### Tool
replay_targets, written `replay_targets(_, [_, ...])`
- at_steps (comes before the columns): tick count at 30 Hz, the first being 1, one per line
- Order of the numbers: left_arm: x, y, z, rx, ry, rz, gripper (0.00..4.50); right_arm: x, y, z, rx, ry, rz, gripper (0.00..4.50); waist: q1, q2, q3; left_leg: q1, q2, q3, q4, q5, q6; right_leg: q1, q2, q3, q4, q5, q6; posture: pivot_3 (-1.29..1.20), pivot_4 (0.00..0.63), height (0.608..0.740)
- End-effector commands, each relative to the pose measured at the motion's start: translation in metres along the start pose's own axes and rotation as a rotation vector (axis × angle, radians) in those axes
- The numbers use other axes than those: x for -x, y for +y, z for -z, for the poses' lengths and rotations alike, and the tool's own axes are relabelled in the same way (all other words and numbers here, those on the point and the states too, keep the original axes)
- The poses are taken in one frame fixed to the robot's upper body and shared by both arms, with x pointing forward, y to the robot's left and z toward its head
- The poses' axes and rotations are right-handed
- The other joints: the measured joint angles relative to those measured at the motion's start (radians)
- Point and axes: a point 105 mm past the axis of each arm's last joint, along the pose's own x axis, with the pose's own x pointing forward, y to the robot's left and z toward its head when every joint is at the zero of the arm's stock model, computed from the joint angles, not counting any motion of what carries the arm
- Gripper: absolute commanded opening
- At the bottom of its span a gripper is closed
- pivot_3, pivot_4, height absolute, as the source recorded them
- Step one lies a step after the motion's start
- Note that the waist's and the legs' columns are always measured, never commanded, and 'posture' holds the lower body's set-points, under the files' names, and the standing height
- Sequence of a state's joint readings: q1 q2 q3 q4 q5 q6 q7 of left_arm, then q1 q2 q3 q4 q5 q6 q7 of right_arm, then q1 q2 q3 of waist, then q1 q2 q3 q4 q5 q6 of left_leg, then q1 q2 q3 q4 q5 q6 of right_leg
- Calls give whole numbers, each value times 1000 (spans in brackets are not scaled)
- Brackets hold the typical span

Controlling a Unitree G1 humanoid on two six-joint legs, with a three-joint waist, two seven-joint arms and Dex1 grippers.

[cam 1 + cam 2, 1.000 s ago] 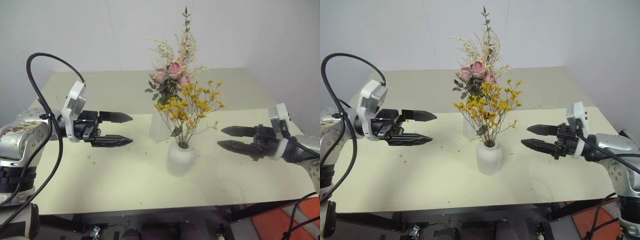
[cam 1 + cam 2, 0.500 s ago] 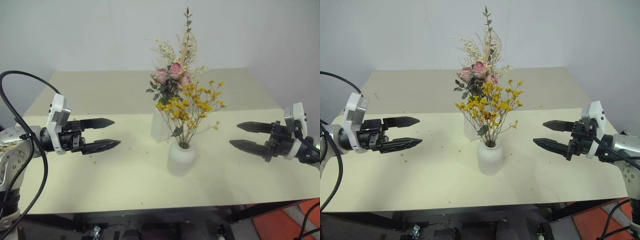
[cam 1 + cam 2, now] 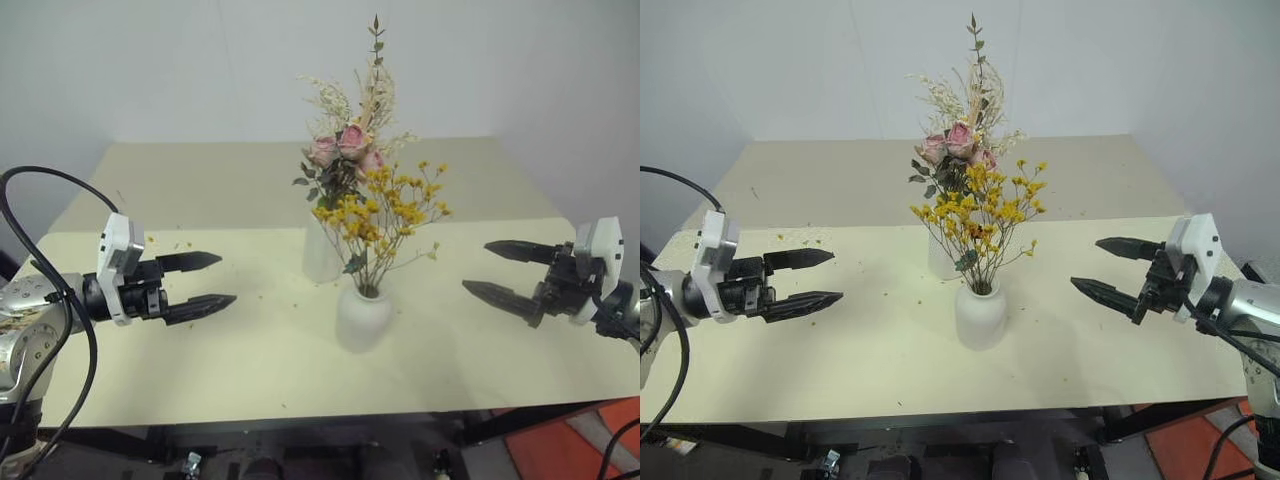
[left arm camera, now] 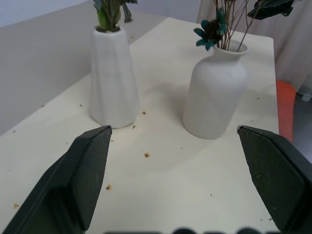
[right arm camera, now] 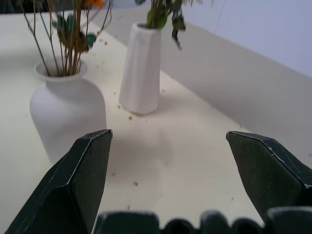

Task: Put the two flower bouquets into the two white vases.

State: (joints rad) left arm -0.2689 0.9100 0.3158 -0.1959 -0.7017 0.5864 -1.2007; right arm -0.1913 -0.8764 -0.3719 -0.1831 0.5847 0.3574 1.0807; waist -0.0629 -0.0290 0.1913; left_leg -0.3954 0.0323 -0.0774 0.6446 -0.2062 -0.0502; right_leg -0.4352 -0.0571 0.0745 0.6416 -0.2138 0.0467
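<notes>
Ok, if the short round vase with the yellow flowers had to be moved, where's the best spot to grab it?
Probably around the wide belly of the squat vase, below its narrow neck, coming in level from the robot's right, where the open right gripper has bare table in between. A grip from above looks poor: the yellow spray fans out over the mouth, and the tall vase stands close behind.

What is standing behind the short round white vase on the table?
Behind the short vase stands the tall white vase holding the pink rose bouquet. The yellow spray partly hides it.
</notes>
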Motion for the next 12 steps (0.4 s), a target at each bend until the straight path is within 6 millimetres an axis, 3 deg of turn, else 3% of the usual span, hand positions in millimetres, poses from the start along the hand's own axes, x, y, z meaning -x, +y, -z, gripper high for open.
replay_targets(1, [-3,-5,0,-37,2,21,4500,-1,5,-2,16,-14,-2,4439,-1,0,0,0,0,0,0,0,0,0,0,0,0,0,0,0,150,740])
replay_targets(12, [-17,-16,20,-21,14,17,4500,-16,27,17,-66,-31,-25,4439,-1,0,0,4,0,0,0,0,0,5,0,0,0,0,0,0,150,740])
